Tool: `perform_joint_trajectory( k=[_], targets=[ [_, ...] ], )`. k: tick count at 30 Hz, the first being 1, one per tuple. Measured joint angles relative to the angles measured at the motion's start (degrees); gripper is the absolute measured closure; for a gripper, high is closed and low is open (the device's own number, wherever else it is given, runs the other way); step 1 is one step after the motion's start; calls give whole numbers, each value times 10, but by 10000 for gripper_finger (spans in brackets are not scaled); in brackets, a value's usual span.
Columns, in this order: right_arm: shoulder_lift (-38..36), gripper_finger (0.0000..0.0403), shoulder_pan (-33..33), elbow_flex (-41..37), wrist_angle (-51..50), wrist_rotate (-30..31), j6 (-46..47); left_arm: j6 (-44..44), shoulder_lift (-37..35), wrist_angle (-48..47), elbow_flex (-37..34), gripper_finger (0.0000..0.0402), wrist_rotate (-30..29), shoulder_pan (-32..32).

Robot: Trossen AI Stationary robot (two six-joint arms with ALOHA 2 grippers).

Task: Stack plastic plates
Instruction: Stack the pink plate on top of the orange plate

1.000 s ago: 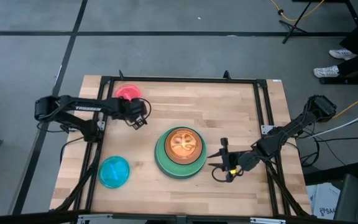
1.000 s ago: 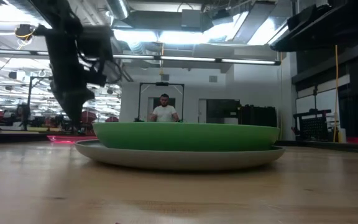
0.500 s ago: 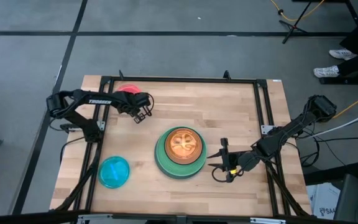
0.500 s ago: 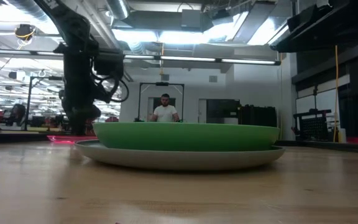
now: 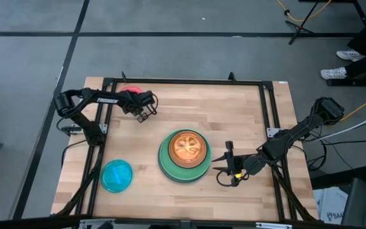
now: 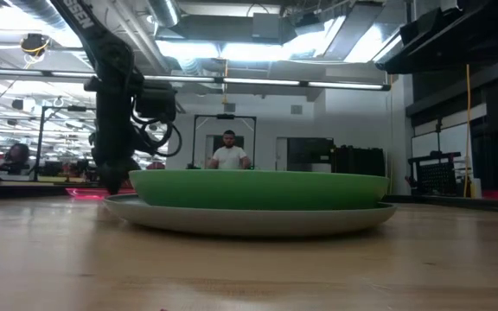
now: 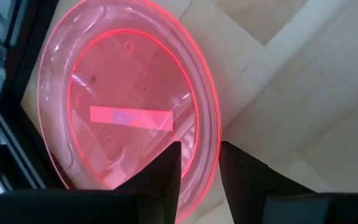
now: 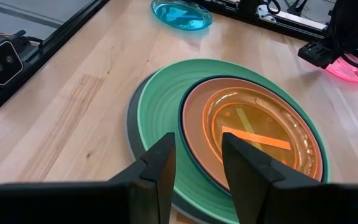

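A stack sits mid-table (image 5: pixel 184 154): a large grey plate (image 8: pixel 132 118) at the bottom, then light green (image 8: pixel 160 99), dark teal, brown (image 8: pixel 194 106) and translucent orange (image 8: pixel 260 130) on top. The cyan plate (image 5: pixel 116 175) lies flat near the left near corner. The pink plate (image 7: pixel 129 106) lies flat at the far left, mostly under my left arm. No lime plate shows. My left gripper (image 5: pixel 142 107) is open, low over the pink plate's rim (image 7: pixel 207 155), one finger inside it and one outside. My right gripper (image 5: pixel 224 168) waits open, right of the stack.
Black frame rails (image 5: pixel 269 127) run along the table's left, far and right sides. A small camera box (image 8: pixel 4 59) sits at the near edge. Bare wood lies far and right of the stack (image 5: pixel 227 108). A person (image 6: pixel 229 154) stands in the room behind.
My left gripper has moved toward the far edge, over the pink plate, and come down to the table, so the arm now covers most of that plate from above. The plates and my right arm have kept still.
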Motion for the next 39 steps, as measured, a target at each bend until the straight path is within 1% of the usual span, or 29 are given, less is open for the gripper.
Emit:
perform_joint_trajectory(
  k=[4, 16, 24, 27, 32, 36, 39],
  targets=[
    [0, 279, 0, 0, -1, 0, 0, 24, 2, 14, 0, 299, -2, 12],
    [24, 279, 1, 0, 3, 3, 0, 43, 2, 21, 0, 303, 2, 49],
    [25, 279, 1, 0, 5, 3, 0, 44, 2, 30, 0, 326, 4, 65],
    [25, 279, 1, 0, 5, 3, 0, 55, 2, 35, 0, 335, 21, 68],
    [25, 279, 1, 0, 5, 3, 0, 70, 2, 37, 0, 362, 26, 67],
    [25, 279, 1, 0, 5, 3, 0, 70, 2, 37, 0, 392, 30, 65],
    [25, 279, 1, 0, 5, 3, 0, 72, 2, 36, 0, 398, 32, 52]
  ],
)
